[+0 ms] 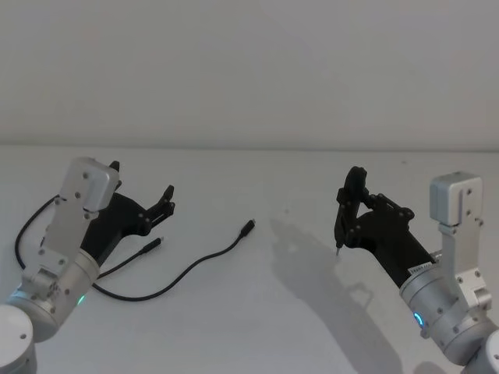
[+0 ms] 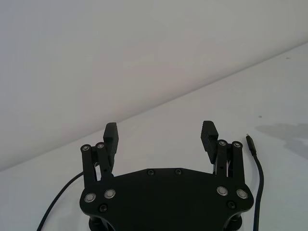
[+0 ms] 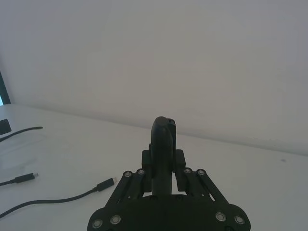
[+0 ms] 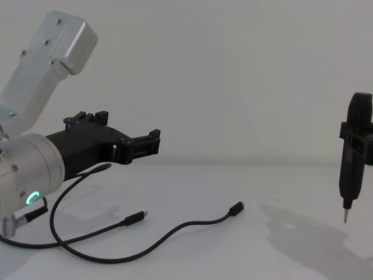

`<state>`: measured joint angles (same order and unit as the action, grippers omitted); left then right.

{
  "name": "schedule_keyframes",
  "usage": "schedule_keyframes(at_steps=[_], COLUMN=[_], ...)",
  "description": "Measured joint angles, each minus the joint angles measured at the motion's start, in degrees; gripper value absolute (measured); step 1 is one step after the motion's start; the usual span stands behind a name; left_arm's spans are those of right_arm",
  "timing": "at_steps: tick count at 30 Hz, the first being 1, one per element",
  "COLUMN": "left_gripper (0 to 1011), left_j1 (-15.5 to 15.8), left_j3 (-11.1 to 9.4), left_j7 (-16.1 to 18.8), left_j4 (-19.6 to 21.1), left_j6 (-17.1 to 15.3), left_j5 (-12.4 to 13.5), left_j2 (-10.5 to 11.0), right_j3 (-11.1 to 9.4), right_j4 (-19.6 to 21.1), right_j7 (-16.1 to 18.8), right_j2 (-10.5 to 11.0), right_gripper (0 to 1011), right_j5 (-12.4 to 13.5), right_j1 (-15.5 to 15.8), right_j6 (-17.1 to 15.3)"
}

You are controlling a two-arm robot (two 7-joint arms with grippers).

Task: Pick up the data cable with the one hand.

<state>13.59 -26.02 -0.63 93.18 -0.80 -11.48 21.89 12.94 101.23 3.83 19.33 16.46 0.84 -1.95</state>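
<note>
Head view: the data cable point(image 1: 207, 258) slips under the left arm point(image 1: 62, 249), and which strand on the arm's far side carries it on cannot be told. Chest view: right pincer point(image 4: 355, 143) cut by the right edge, its fingers masked by the pen-like tool point(image 4: 348, 186) it clamps. The thinner cable's plug point(image 4: 139, 216) is too small to read.

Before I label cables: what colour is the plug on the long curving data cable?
The plug is black; the chest view shows it best.

The right gripper point(image 3: 163, 168) grips a black tool point(image 3: 163, 134); the data cable point(image 3: 57, 199) lies beyond.
</note>
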Motion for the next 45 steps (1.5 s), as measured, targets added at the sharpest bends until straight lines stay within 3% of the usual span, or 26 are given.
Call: schedule_keyframes(at_steps=[45], left_gripper=[1001], left_j1=[0.34], left_j3=[-0.01], left_j7=[-0.74], left_j4=[-0.29], left_j6=[-0.02], left_j5=[-0.08], left_j2=[0.01], right_j3=[0.00], right_j4=[-0.03], right_j7=[0.00], right_j2=[-0.06], right_gripper=[275], right_j5=[-0.01], right_j1=[-0.08], right_j6=[0.00])
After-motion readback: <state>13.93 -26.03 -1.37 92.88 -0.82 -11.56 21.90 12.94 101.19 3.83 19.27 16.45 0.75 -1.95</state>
